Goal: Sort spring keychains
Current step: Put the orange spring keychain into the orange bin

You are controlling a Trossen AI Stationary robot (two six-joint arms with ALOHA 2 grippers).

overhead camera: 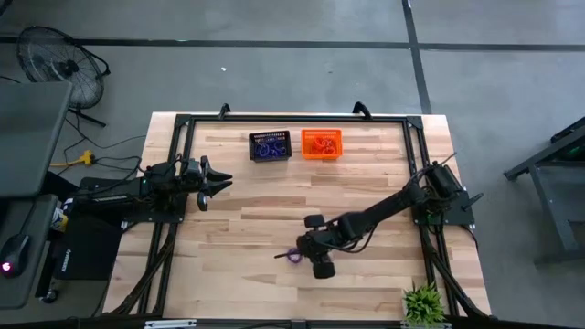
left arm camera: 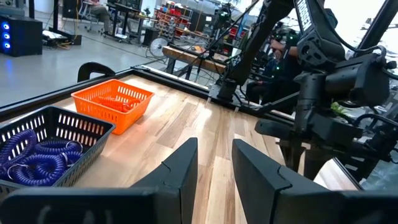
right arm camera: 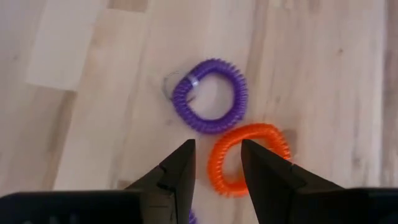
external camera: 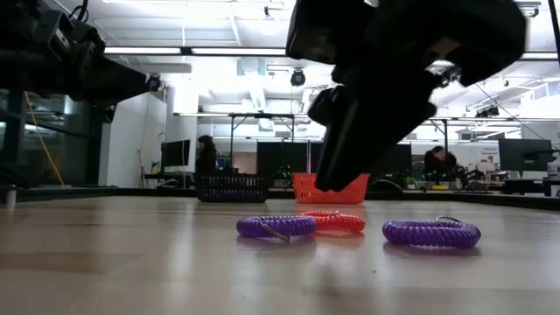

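Note:
Three spring keychains lie flat on the wooden table near its middle: a purple one (right arm camera: 209, 95), an orange one (right arm camera: 249, 158) (external camera: 332, 221) touching it, and another purple one (external camera: 431, 233). My right gripper (right arm camera: 217, 146) (overhead camera: 311, 253) hovers open above them, pointing down, its fingers over the orange ring's edge and touching nothing. The left gripper (left arm camera: 214, 165) (overhead camera: 215, 183) waits open over the table's left side. The black basket (left arm camera: 68, 124) (overhead camera: 270, 144) holds several purple coils; the orange basket (left arm camera: 112, 99) (overhead camera: 321, 143) holds orange ones.
Both baskets stand side by side at the table's far edge. A small green plant (overhead camera: 422, 303) sits at the near right corner. Bare wood lies between the baskets and the keychains. A fan (overhead camera: 59, 59) stands on the floor beyond the table.

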